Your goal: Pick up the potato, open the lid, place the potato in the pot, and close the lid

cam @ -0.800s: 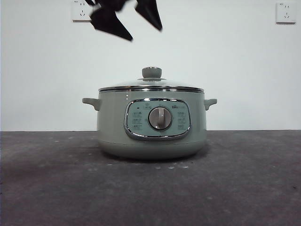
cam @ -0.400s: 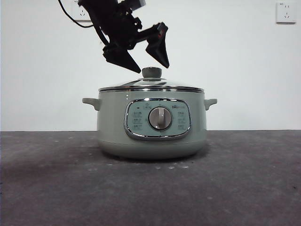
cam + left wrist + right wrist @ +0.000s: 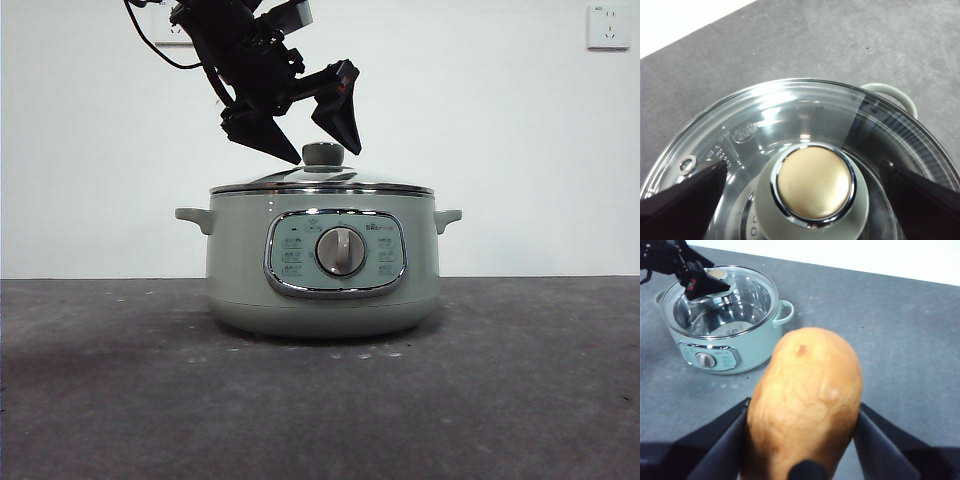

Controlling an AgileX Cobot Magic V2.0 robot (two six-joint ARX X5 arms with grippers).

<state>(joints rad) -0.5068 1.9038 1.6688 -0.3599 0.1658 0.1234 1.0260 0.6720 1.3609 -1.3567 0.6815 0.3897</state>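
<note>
Potato [image 3: 805, 400] sits clamped in your right gripper [image 3: 802, 425]; lid [image 3: 790, 125] still closes the pot [image 3: 322, 265], left gripper [image 3: 325, 138] spread wide, knob [image 3: 813, 182] at twelve o'clock between its jaws.

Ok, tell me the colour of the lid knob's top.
Matte gold on the knob, clearest in the left wrist view.

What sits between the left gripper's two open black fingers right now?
The sage-green, brass-capped knob of the clear glass lid sits between the left gripper fingers, untouched, shown in the left wrist view.
</note>
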